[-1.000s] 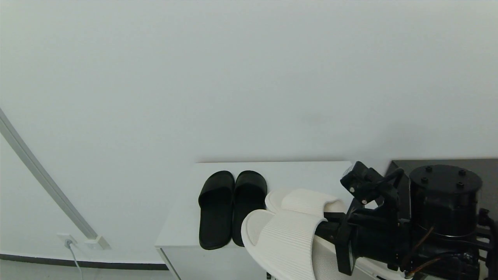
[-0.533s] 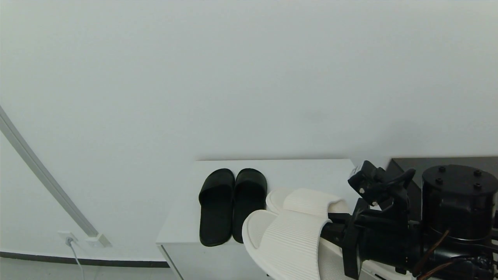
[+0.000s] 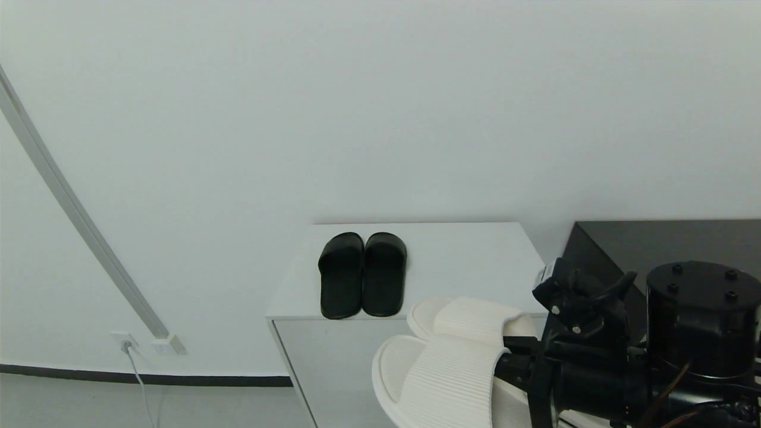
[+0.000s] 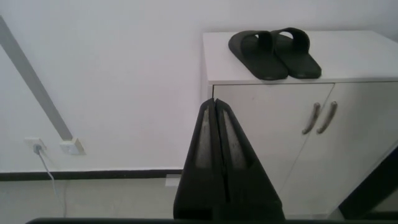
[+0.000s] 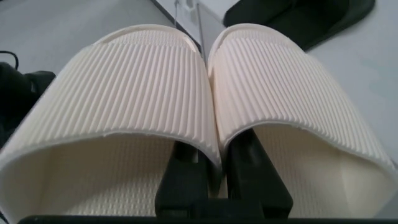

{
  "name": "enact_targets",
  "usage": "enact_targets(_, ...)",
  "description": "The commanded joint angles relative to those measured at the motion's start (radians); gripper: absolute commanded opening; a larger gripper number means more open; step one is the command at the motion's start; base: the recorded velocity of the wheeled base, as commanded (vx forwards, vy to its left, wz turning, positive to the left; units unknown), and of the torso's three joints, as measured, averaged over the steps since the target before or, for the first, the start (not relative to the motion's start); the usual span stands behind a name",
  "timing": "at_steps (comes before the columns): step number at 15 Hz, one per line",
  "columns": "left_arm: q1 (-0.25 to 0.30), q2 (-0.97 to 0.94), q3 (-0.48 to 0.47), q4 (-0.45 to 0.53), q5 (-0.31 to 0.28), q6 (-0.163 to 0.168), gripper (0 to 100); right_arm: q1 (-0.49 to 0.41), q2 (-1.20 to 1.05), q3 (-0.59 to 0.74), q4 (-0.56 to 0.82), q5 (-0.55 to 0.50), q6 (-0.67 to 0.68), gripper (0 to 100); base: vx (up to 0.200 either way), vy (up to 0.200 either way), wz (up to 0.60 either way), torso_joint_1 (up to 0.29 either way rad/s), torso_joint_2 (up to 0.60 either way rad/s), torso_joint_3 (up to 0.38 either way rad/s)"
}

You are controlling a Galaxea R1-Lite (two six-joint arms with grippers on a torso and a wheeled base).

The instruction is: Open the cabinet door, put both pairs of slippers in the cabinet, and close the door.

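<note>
A pair of black rubber slide slippers (image 3: 362,274) sits side by side on the top of the white two-door cabinet (image 3: 464,255), at its front edge towards the left corner. Both doors are shut. The right end effector (image 5: 214,186) is clamped on a pair of white ribbed slippers (image 3: 458,356), holding them before the cabinet's front right. The left end effector (image 4: 215,109) has its fingers pressed together, holding nothing.
</note>
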Motion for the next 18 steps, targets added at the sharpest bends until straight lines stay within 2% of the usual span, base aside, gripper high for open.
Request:
enact_targets(1,0.000,0.000,0.000,0.000,0.000,0.000,0,-0.002,0.008,0.005,-0.001,0.001,0.000,0,0.000,0.000,0.00,0.000,0.00,0.000)
enact_targets(14,-0.001,0.000,0.000,-0.001,0.003,-0.003,0,0.000,0.012,0.017,-0.003,0.001,-0.003,0,0.000,0.000,0.00,-0.003,0.00,0.004)
enact_targets(18,0.000,0.000,0.000,-0.001,0.002,-0.003,0,0.001,0.012,0.020,-0.003,0.001,-0.003,0,0.000,0.000,0.00,-0.139,0.32,0.172)
